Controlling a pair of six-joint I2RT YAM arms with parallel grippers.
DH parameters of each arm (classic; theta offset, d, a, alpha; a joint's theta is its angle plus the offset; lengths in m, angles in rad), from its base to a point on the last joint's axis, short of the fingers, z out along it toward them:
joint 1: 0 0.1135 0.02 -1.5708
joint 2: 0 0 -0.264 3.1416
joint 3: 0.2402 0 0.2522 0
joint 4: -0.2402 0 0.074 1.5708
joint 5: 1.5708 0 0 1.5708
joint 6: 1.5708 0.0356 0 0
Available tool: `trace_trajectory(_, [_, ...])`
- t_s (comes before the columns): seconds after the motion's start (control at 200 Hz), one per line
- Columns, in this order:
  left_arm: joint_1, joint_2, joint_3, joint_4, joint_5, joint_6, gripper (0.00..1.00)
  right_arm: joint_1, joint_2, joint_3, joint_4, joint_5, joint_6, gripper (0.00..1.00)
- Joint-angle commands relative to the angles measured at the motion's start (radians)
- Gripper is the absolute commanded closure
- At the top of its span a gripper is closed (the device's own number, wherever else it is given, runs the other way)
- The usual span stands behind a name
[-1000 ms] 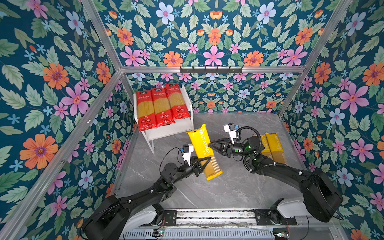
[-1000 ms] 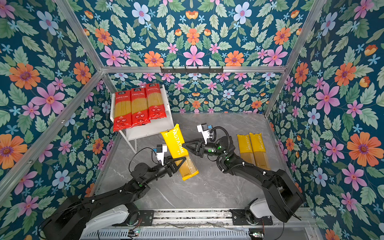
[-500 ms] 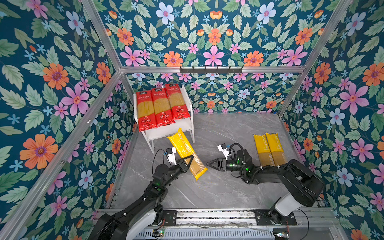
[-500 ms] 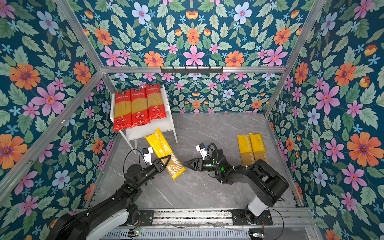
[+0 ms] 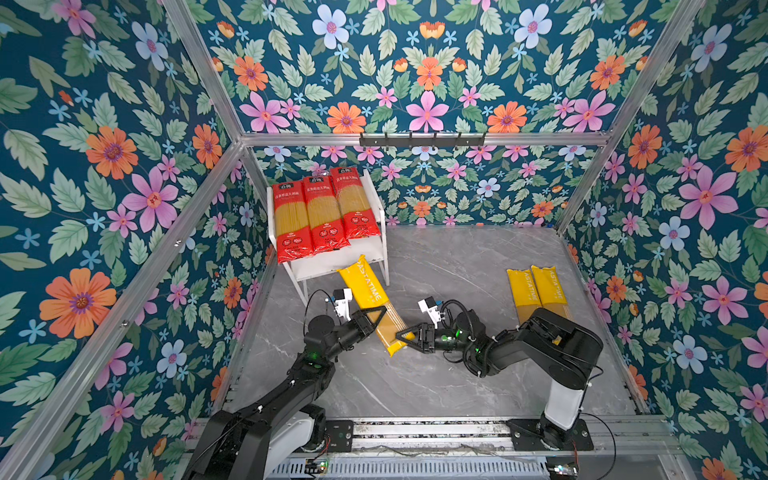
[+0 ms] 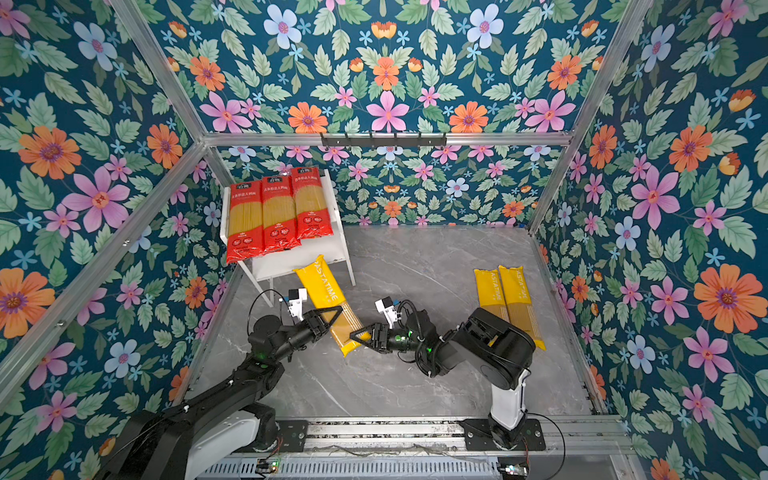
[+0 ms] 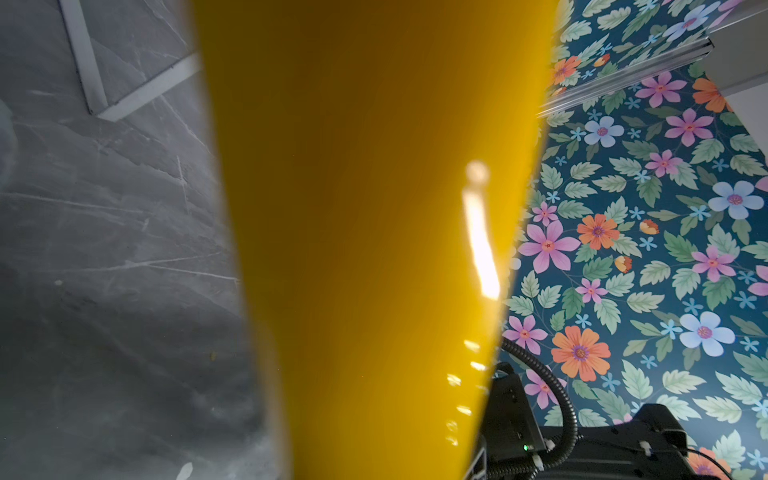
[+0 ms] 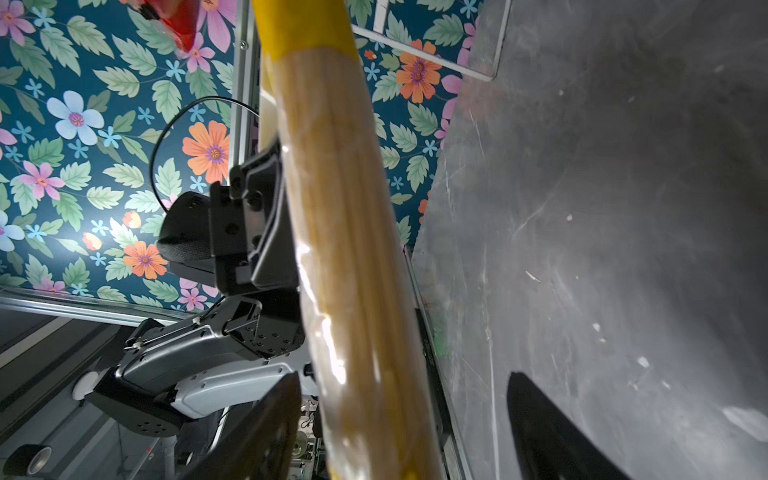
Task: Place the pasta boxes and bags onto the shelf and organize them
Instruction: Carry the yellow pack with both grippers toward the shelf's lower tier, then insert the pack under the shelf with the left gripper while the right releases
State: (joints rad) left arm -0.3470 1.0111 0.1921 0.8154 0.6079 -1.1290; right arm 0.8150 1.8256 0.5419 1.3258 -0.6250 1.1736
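Long yellow-ended clear-middled spaghetti bag [image 5: 365, 289] blurred and blocking most of the left wrist view, left gripper [image 5: 376, 318] jaws pinching its middle, right gripper [image 5: 403, 337] jaws spread wide astride its lower end.

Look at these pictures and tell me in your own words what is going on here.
Two robot arms are shelving spaghetti bags. The left gripper is clamped on a yellow bag, whose far end is at the front edge of the white shelf's lower board. The right gripper stands open around the bag's near end. Three red bags lie side by side on the shelf's top, and two more yellow bags lie on the table.
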Motion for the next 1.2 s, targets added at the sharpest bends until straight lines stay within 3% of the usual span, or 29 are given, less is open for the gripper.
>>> trace_trajectory(0.0, [0.003,-0.013,0.003,0.152,0.015,-0.008,0.78,0.002,-0.025,-0.003,0.012,0.097,-0.017,0.29])
trace_trajectory(0.26, [0.002,0.006,-0.006,0.189,0.019,-0.018,0.77,0.004,-0.005,0.020,0.021,0.122,0.000,0.84])
trace_trajectory(0.465, [0.022,0.008,-0.005,0.169,0.016,-0.013,0.73,0.024,-0.036,0.038,-0.021,0.112,-0.029,0.91])
trace_trajectory(0.66, [0.091,-0.058,0.021,0.029,0.001,-0.006,0.54,0.027,-0.062,0.116,-0.131,0.118,-0.066,0.93])
trace_trajectory(0.93, [0.227,-0.192,0.027,-0.115,-0.024,-0.032,0.36,0.030,0.051,0.361,-0.177,0.150,0.006,0.99])
trace_trajectory(1.195, [0.328,-0.268,-0.035,-0.125,-0.080,-0.117,0.22,0.053,0.171,0.674,-0.426,0.280,-0.029,1.00])
